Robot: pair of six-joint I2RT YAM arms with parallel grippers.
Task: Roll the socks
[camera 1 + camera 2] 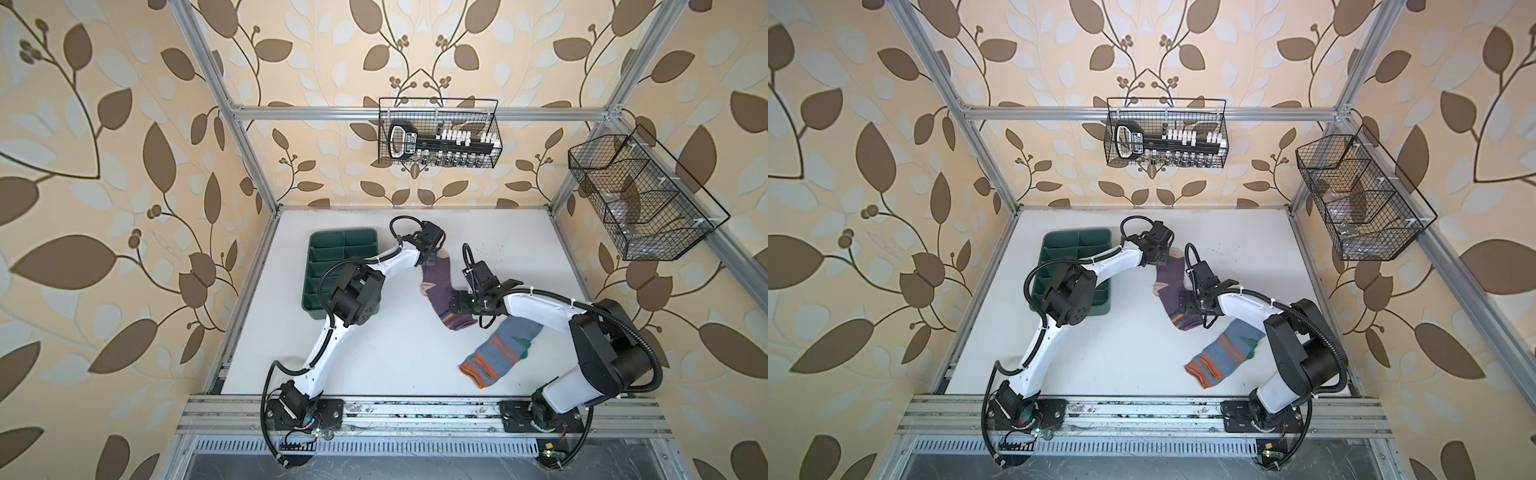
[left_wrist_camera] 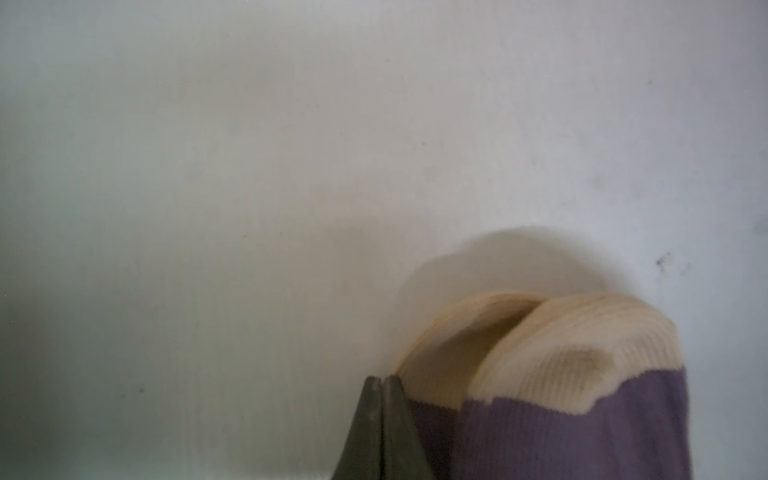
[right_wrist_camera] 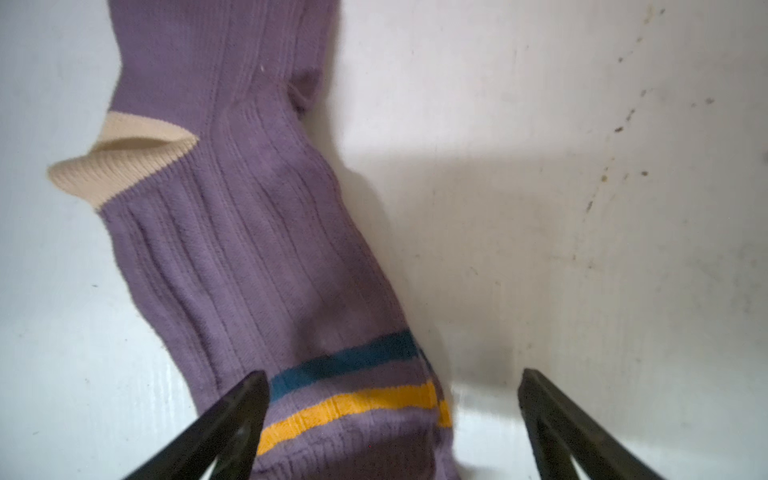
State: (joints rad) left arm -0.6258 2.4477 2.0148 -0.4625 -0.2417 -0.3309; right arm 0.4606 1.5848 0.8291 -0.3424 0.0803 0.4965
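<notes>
Only the top views take in the whole table (image 1: 395, 365) (image 1: 1121, 353). The purple sock (image 1: 438, 286) (image 1: 1169, 286) lies bent near the middle. The grey-blue sock (image 1: 498, 353) (image 1: 1225, 353) lies flat nearer the front right, apart from it and partly under the right arm. A green tray (image 1: 332, 249) (image 1: 1075, 245) sits on the left side of the table.

In the top views the left pincer (image 1: 432, 255) (image 1: 1163, 259) is at the far end of the purple sock, its tips hidden by the wrist. The left wrist view fills that in. There the left pincer (image 2: 380, 399) is pressed together just beside the sock's (image 2: 582, 428) beige toe, which curls up double. I cannot tell whether any cloth is caught between the tips.

The right wrist view best shows the purple sock's (image 3: 257, 249) ribbing, its beige heel, and the teal and orange stripes near the cuff. The right pincer (image 3: 395, 415) (image 1: 455, 303) (image 1: 1183, 305) is spread wide, one finger (image 3: 232, 419) over the striped cuff and the other over bare table.

A wire basket (image 1: 438, 133) (image 1: 1167, 133) on the back wall holds a black tool with a white label. The lettering is too small to read.
</notes>
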